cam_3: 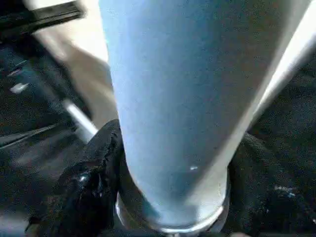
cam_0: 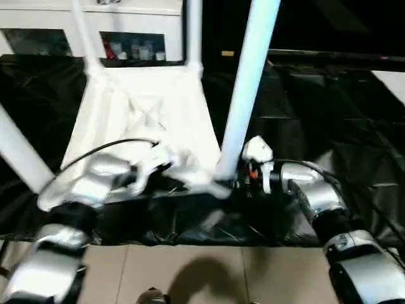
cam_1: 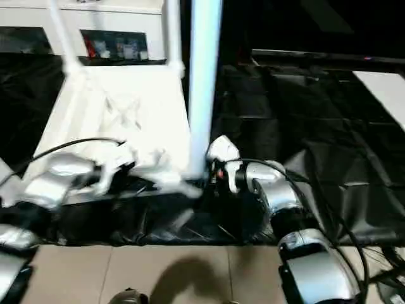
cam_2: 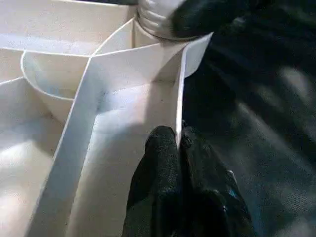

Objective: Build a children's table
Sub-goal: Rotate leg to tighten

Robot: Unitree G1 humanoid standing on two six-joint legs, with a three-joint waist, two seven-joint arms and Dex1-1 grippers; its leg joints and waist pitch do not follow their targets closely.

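The upturned tabletop [cam_0: 145, 120] lies on black sheeting [cam_0: 329, 126]. Its near rim is pinched by the left gripper [cam_2: 178, 148], fingers together; the near-corner leg [cam_3: 173, 98] is apparently clasped by the right gripper's [cam_3: 173, 197] fingers — low, at its base.

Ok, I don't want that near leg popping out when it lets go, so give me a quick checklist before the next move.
1. Tabletop lies underside up on the black sheet: ok.
2. Left pincer shut on the tabletop's edge wall, steadying it: ok.
3. Right pincer closed around the near leg just above its base: ok.
4. Near leg standing in its corner socket: ok.
5. Leg fully seated in the socket: cannot tell.
6. Far legs standing in their sockets: ok.
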